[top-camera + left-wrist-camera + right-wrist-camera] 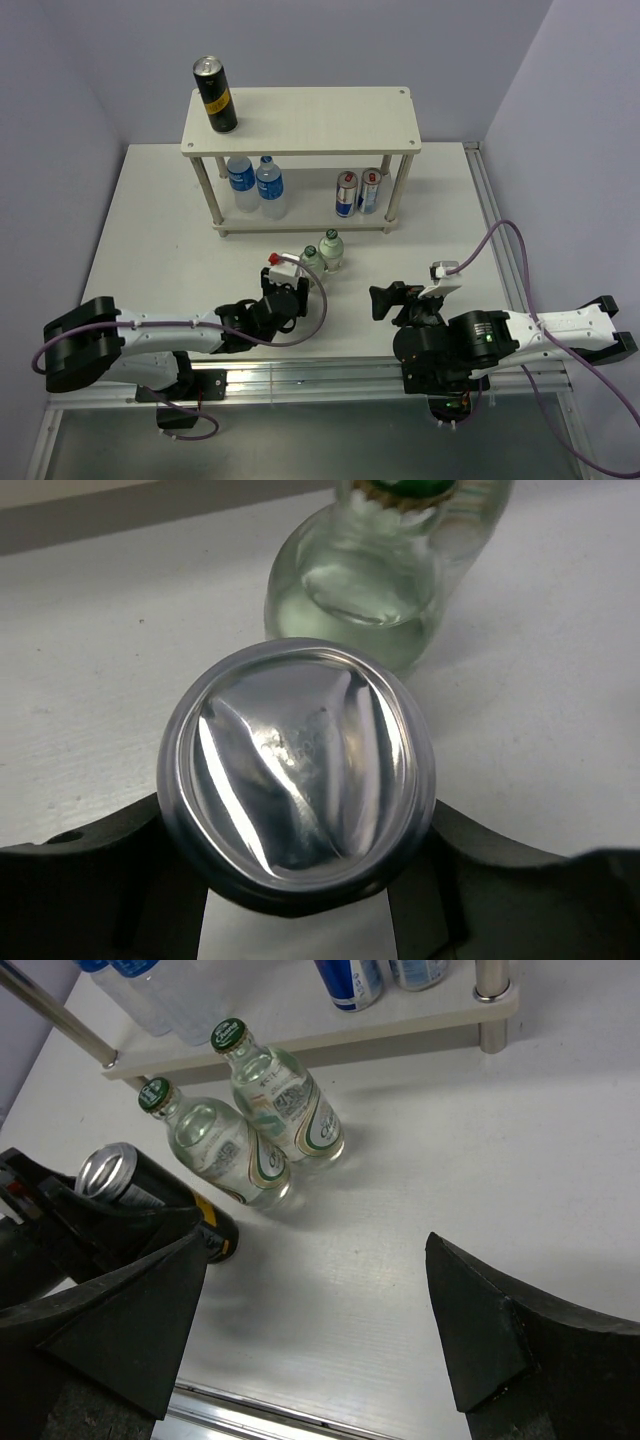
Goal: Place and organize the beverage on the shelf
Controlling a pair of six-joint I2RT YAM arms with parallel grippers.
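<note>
Black cans, two: first can (215, 95) upright at left end of shelf (404, 190) top board (320, 120); second can (125, 1182) clamped in left gripper (283, 272), just beside two green-capped bottles (215, 1150) (285, 1105). Two water bottles (241, 180) (270, 187) on lower board (310, 218). Right gripper (315, 1260) jaws wide apart.

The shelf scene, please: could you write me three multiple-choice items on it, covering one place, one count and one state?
1. Where is the shelved black can on the shelf? A. top board, left; B. lower board; C. top board, right.
2. How many green-capped bottles stand on the table? A. one; B. two; C. four.
3. The left tool is: A. open; B. shut on a second can; C. unseen.
Answers: A, it stands top left; B, two stand before the shelf; B, the left wrist view shows it gripped.
</note>
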